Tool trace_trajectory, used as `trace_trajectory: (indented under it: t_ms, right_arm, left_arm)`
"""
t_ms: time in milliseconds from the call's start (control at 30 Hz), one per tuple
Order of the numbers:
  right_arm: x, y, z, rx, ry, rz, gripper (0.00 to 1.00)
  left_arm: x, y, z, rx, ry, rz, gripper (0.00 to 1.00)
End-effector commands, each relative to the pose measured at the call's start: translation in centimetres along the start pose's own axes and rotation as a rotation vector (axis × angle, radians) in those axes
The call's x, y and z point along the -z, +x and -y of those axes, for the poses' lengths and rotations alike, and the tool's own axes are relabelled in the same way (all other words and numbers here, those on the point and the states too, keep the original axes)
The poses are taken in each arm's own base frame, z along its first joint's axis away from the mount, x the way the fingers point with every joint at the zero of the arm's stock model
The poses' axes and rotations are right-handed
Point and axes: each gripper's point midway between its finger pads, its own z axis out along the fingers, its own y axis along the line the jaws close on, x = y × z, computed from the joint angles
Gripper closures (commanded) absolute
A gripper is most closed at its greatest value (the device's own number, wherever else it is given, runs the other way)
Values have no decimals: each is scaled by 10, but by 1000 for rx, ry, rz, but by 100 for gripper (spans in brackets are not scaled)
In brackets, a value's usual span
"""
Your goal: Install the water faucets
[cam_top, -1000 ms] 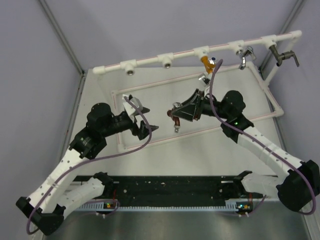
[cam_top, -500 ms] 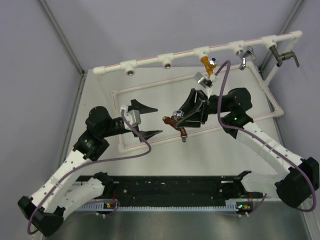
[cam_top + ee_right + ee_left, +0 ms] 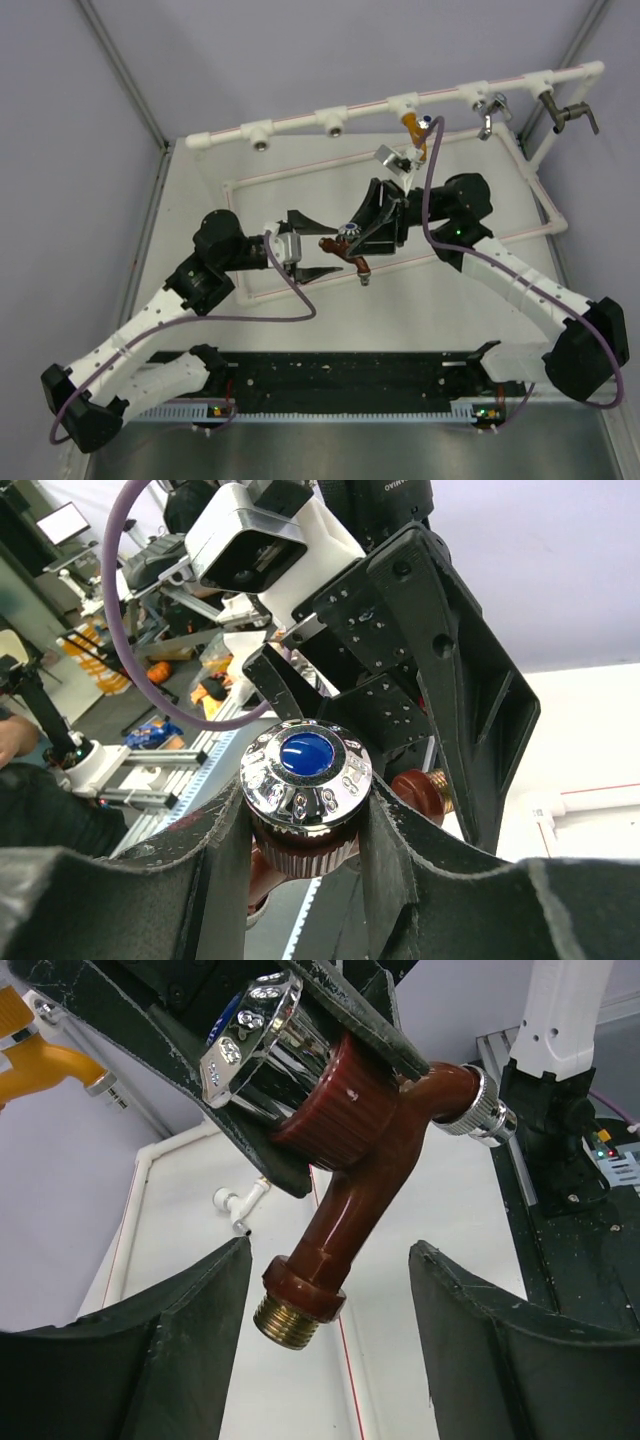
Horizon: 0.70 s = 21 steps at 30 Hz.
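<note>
My right gripper (image 3: pixel 352 238) is shut on the chrome, blue-capped knob (image 3: pixel 307 768) of a reddish-brown water faucet (image 3: pixel 343 248), held in the air above the middle of the table. In the right wrist view its fingers (image 3: pixel 400 850) press the knob from both sides. My left gripper (image 3: pixel 330 1295) is open. Its black fingers (image 3: pixel 190 1305) flank the faucet's brass threaded end (image 3: pixel 291 1316) with a gap on each side. The faucet's silver-tipped spout (image 3: pixel 480 1115) points away from the left gripper.
A white pipe rail (image 3: pixel 300 125) with tee sockets (image 3: pixel 260 137) runs along the back. An orange faucet (image 3: pixel 412 128), a silver one (image 3: pixel 490 110) and a dark one (image 3: pixel 570 112) hang on it. A white pipe frame (image 3: pixel 236 205) lies on the table.
My left arm has swung right, bringing its jaws around the faucet's threaded end and narrowing them. The right arm has carried the faucet a little higher.
</note>
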Motion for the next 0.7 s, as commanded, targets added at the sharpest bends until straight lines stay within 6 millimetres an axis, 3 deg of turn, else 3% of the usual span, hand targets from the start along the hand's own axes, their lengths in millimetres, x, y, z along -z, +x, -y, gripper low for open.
trace_trajectory:
  t_ms: [0,233,267,300,433,567,667]
  right_arm:
    - [-5,-22,-23,124,-72,6,100]
    - [-5,-19,-22,101,-88,-3,100]
    - [-5,-18,-22,100,-88,-4,100]
    - [-5,-18,-20,96,-84,-7,92]
    - [-1,-17,0,43,-1,-14,47]
    - [14,-29,25,77,230,22,27]
    - [27,-40,39,140,425,66,18]
  left_arm:
    - [-5,-23,-9,-90,0,43,33]
    - [-4,-26,-15,-117,-39,42,75]
    - [-3,-26,-17,-117,-54,37,85]
    - [-2,-25,-20,-124,-67,28,97]
    - [9,-18,-44,-120,-223,-54,100]
    - [32,-5,-68,-116,-399,-185,100]
    - [42,-5,-72,-124,-461,-226,100]
